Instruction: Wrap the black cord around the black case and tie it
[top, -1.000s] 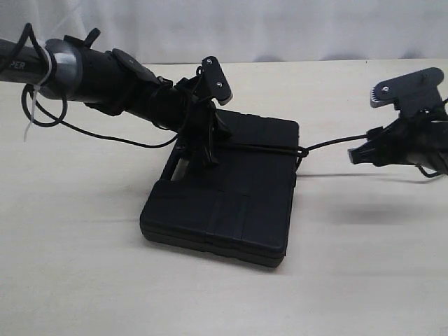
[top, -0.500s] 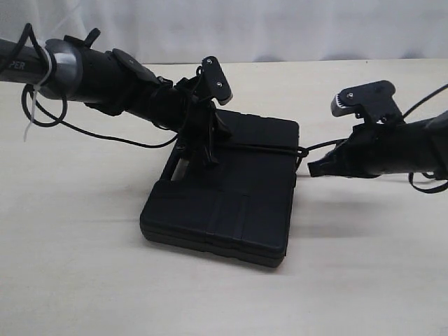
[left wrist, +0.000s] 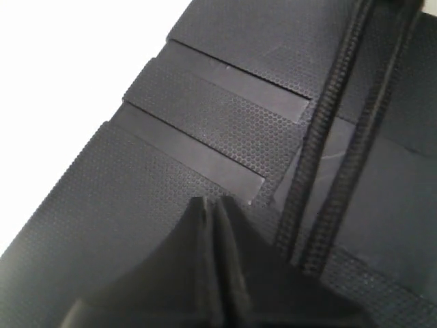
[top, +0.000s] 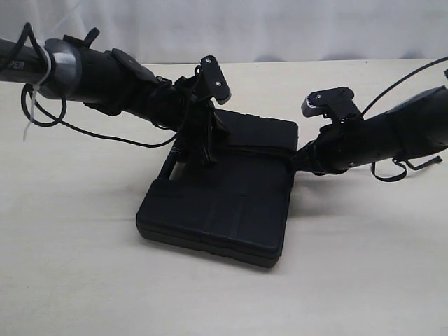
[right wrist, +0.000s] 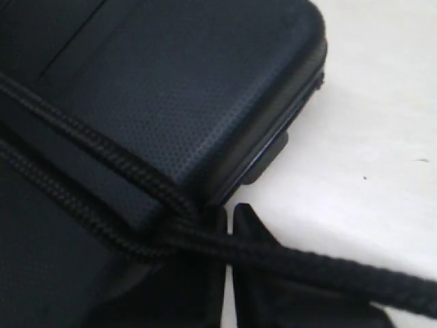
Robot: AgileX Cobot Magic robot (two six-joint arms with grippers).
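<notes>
Right pincer (right wrist: 229,213): is sitting fully closed with nothing clamped between its fingers. The black cord (right wrist: 321,270) is crossing over its tips, not passing between them.
Left pincer (left wrist: 208,205): is also closed, with its tips bearing down on the lid. Two strands are running just beside it and slipping out of sight behind one finger, so I cannot tell whether it is pinning them.
Knot (right wrist: 171,232): is bunching right at the right pincer's tips, touching the case's edge.
Cord run: is stretching as a double strand away from the right pincer, across the lid toward the left pincer. One free length is trailing back past the right pincer over the surface (right wrist: 369,123).
Black case (right wrist: 205,89): is lying just ahead of the right pincer and beneath the left one, its rounded corner standing beyond the knot.
Step in hand: the wrap seems to be lying around the case, and the tie is being snugged, with the right pincer nudging the knot against the edge.
Next move: is probably calling for the right pincer to open, take the free length behind it and pull outward while the left one is pressing the case down. A slack pull risks loosening the knot.
</notes>
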